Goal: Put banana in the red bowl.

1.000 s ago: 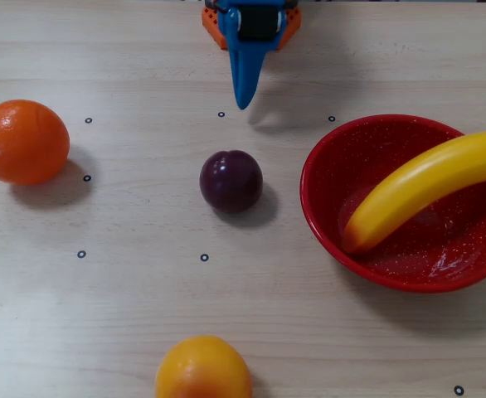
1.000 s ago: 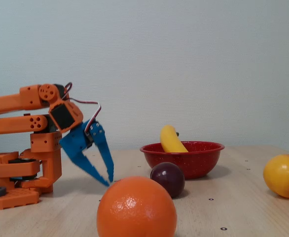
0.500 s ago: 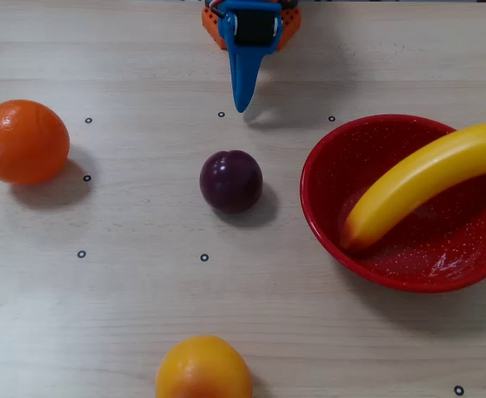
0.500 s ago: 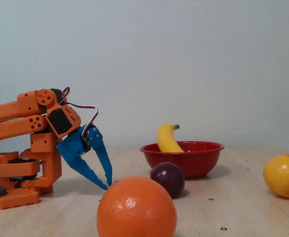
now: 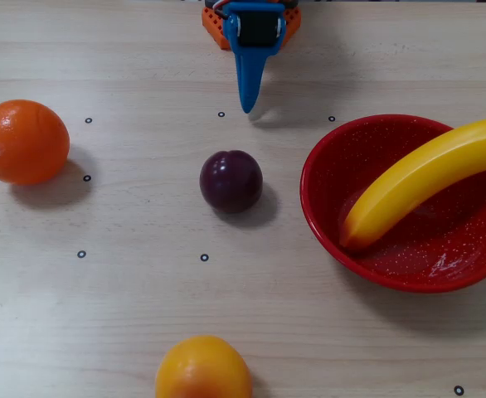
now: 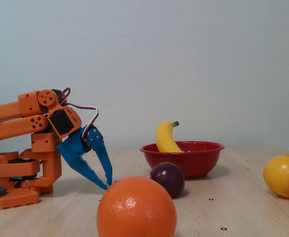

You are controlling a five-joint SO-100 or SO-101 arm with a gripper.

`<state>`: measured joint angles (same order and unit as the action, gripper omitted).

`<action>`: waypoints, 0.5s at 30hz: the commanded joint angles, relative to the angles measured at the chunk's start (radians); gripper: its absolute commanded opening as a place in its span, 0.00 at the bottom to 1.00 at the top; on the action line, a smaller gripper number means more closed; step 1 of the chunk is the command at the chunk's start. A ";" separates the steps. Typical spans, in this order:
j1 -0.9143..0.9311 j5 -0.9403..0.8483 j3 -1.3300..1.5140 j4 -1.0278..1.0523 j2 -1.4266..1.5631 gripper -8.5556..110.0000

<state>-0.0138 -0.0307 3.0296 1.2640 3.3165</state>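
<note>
I see my orange arm [image 6: 16, 113] folded low over its base. The blue gripper [image 6: 106, 183] points down at a slant, tips close to the table. Its two fingers [image 6: 103, 158] are together at the tips and hold nothing.

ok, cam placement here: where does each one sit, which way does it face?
Overhead view: above the table, looking straight down; only the arm's blue gripper enters from the top edge.
Fixed view: low at table level, side-on toward the wall; orange arm and gripper at left, jaws shut.
Shared: banana in red bowl, plum, orange, yellow-orange fruit.
</note>
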 commanded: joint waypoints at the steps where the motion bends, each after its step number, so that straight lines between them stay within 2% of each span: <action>1: -0.031 0.032 0.028 0.063 0.014 0.07; 15: -0.040 0.031 0.028 0.064 0.014 0.07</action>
<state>-0.0276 -0.0031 3.0434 1.2686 3.3165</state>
